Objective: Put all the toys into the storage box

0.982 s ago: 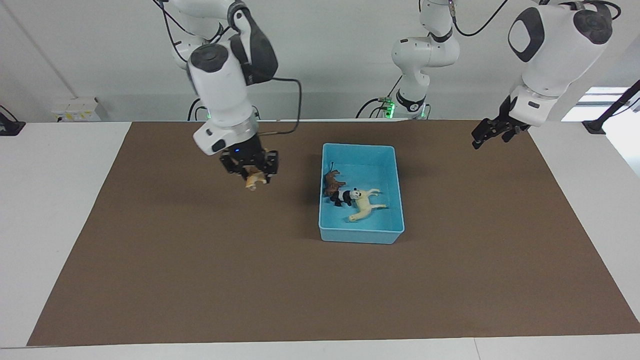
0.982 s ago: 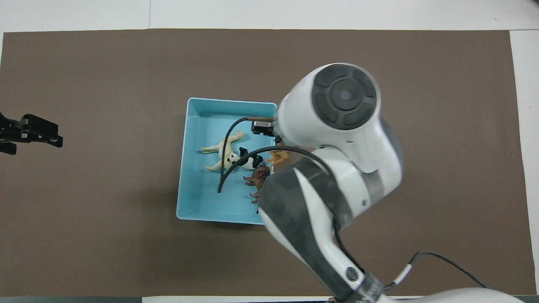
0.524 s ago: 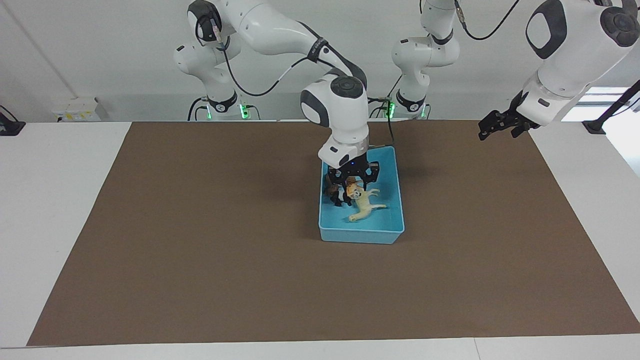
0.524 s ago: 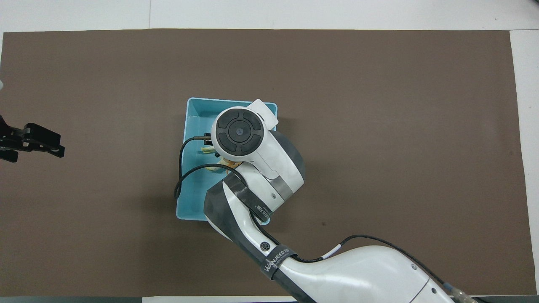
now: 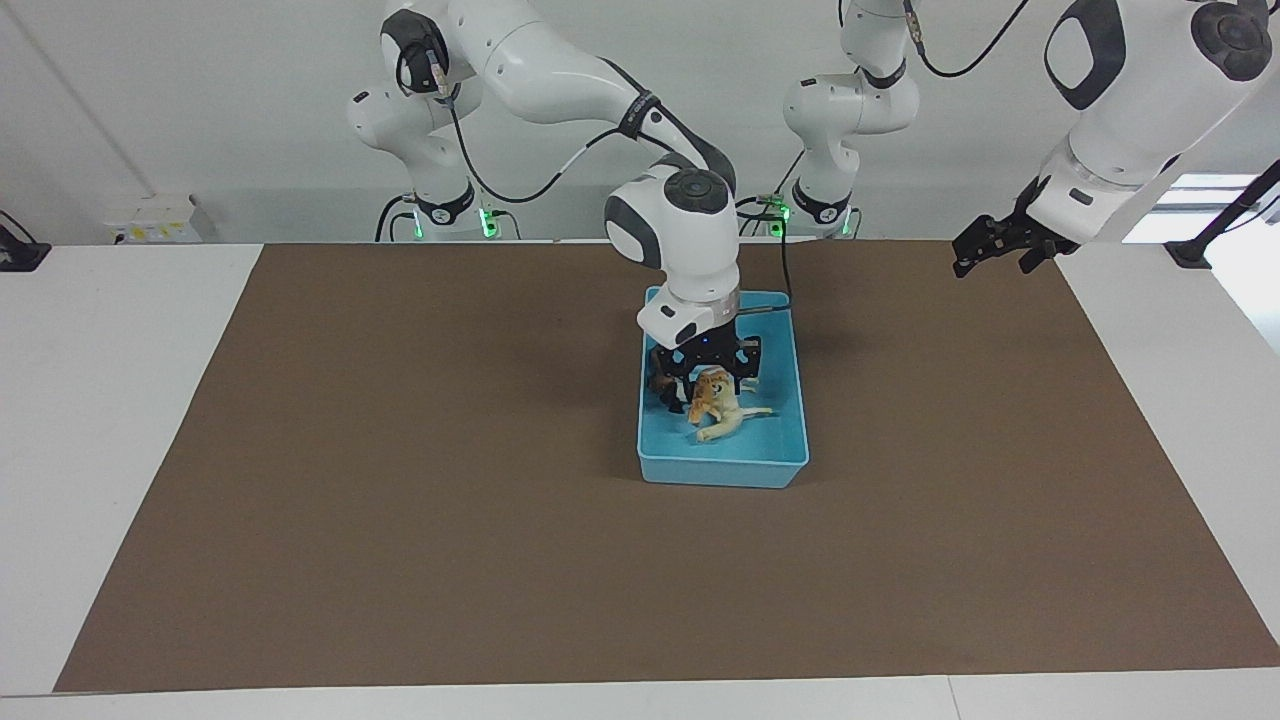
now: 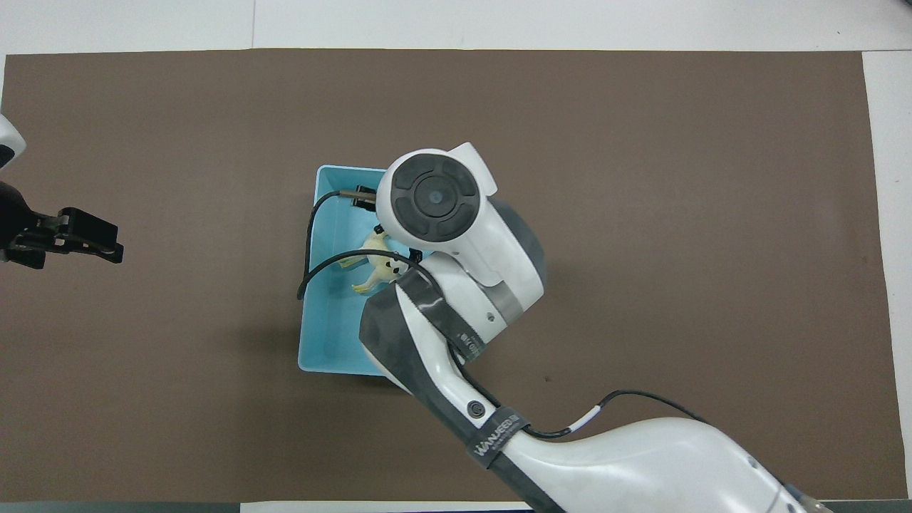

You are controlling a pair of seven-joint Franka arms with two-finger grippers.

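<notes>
The light blue storage box (image 5: 722,472) (image 6: 322,335) lies mid-table. My right gripper (image 5: 706,368) hangs above it, open. Just under its fingertips, the tan-orange striped toy (image 5: 709,393) is falling toward the cream-white horse-like toy (image 5: 735,418) (image 6: 365,265). Beside the gripper, part of the brown lion-like toy (image 5: 659,383) shows in the box, with a dark bit of the panda (image 5: 671,404) next to it. From overhead the right arm covers most of the box. My left gripper (image 5: 983,252) (image 6: 89,237) waits open and empty, up over the mat at its own end of the table.
A brown mat (image 5: 400,500) covers the table, with white tabletop (image 5: 100,400) around it. The right arm's cable (image 6: 308,263) loops over the box's wall toward the left arm's end.
My right gripper carried the tan-orange toy from over the mat to above the box, sank a little and opened. The toy is now falling toward the cream one. The left gripper shifted slightly.
</notes>
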